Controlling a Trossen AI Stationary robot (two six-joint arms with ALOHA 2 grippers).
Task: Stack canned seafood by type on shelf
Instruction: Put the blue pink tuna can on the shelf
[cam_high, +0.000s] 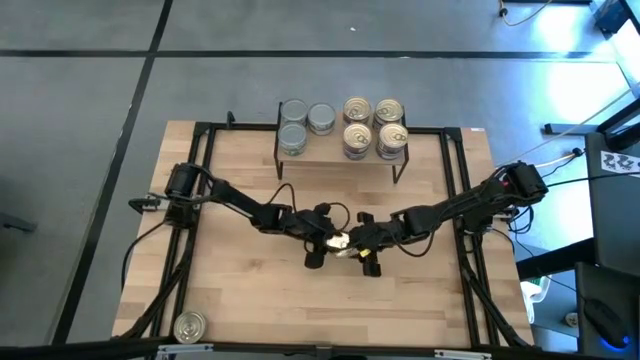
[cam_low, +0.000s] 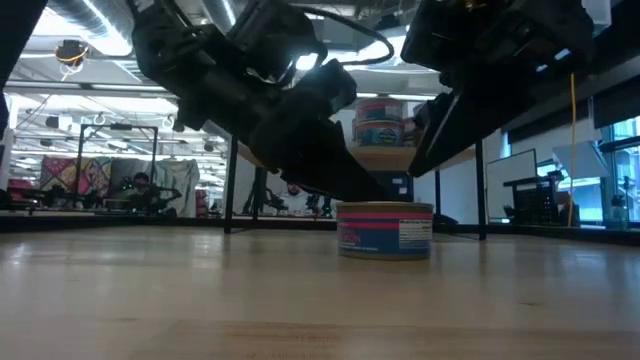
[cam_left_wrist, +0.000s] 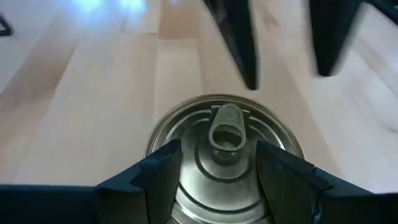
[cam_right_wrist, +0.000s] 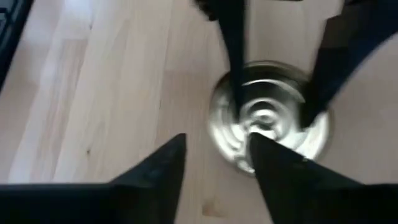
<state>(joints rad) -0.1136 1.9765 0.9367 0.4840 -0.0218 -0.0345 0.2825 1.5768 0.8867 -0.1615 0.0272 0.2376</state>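
Note:
A tin (cam_low: 385, 231) with a pink and blue label stands upright on its base on the table's middle. Its silver top and pull tab show in the left wrist view (cam_left_wrist: 227, 127). My left gripper (cam_left_wrist: 217, 155) is open right over the tin's top, one finger on each side of the tab. My right gripper (cam_right_wrist: 214, 149) is open, higher up and just to the tin's right (cam_high: 362, 250). The shelf (cam_high: 340, 158) stands at the far edge. It carries silver-topped tins (cam_high: 293, 112) on its left half and gold-topped tins (cam_high: 372, 125) on its right half. My left gripper comes slanting down from the table's left, with its fingertips (cam_left_wrist: 163, 168) over the rim of the tin's top (cam_left_wrist: 186, 118). I cannot tell whether they touch it. The tin stands on the table.
One more tin (cam_high: 190, 325) stands alone near the table's near left corner. A black frame (cam_high: 205, 160) runs along the table's sides. Bare wood lies between the middle tin and the shelf.

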